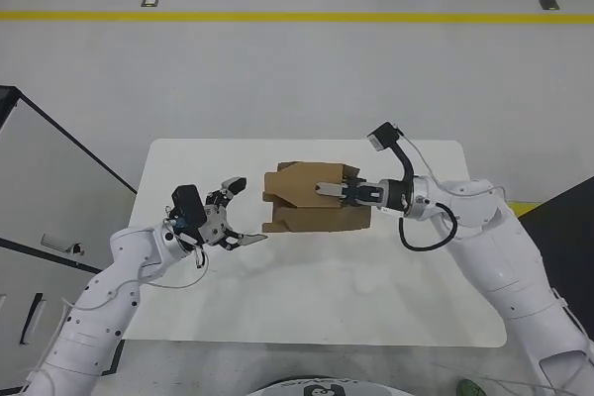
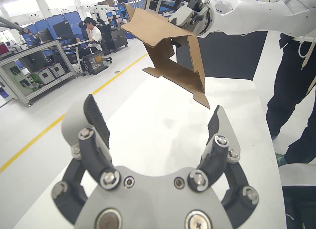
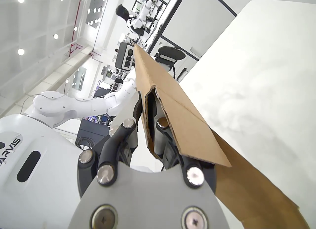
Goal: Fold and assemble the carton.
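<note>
A brown cardboard carton (image 1: pixel 302 198), half unfolded with loose flaps, hangs above the middle of the white table (image 1: pixel 396 307). My right gripper (image 1: pixel 329 189) is shut on one of its panels from the right side; in the right wrist view the carton (image 3: pixel 172 116) wall runs between the fingers (image 3: pixel 158 136). My left gripper (image 1: pixel 246 213) stands open just left of the carton, apart from it. In the left wrist view its two black-padded fingers (image 2: pixel 95 116) spread wide below the carton (image 2: pixel 170 59), with nothing between them.
A black-framed cabinet (image 1: pixel 20 178) stands off the table's left side. A yellow floor line (image 1: pixel 297 17) runs along the far side. A person in dark trousers (image 2: pixel 293 84) stands beside the table's right end.
</note>
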Controlling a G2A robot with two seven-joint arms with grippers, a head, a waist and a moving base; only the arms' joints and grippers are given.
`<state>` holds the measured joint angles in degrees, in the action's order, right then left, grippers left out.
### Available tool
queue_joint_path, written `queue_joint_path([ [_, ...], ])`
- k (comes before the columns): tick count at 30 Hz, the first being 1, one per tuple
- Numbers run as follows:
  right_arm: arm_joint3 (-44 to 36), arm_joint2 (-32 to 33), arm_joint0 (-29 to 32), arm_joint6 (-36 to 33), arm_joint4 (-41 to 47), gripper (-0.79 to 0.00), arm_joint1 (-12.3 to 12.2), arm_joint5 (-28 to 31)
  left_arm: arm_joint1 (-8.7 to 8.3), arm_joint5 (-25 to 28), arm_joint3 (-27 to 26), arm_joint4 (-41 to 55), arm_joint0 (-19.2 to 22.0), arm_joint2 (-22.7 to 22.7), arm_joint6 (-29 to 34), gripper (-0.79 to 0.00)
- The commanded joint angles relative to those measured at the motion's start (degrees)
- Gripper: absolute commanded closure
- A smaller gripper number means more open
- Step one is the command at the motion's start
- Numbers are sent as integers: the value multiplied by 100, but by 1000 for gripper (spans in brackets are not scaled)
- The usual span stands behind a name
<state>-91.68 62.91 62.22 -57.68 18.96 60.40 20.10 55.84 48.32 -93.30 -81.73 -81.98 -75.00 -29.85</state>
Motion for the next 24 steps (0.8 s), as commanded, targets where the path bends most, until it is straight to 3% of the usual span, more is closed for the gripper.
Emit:
queue_joint_path([
  [1, -1, -35, -5, -10, 19, 0, 9, -2, 1, -11, 0, 9, 2, 4, -8, -785],
  [24, -80, -140, 43, -395, 542, 0, 45, -80, -12, -79, 65, 41, -30, -77, -77, -785],
])
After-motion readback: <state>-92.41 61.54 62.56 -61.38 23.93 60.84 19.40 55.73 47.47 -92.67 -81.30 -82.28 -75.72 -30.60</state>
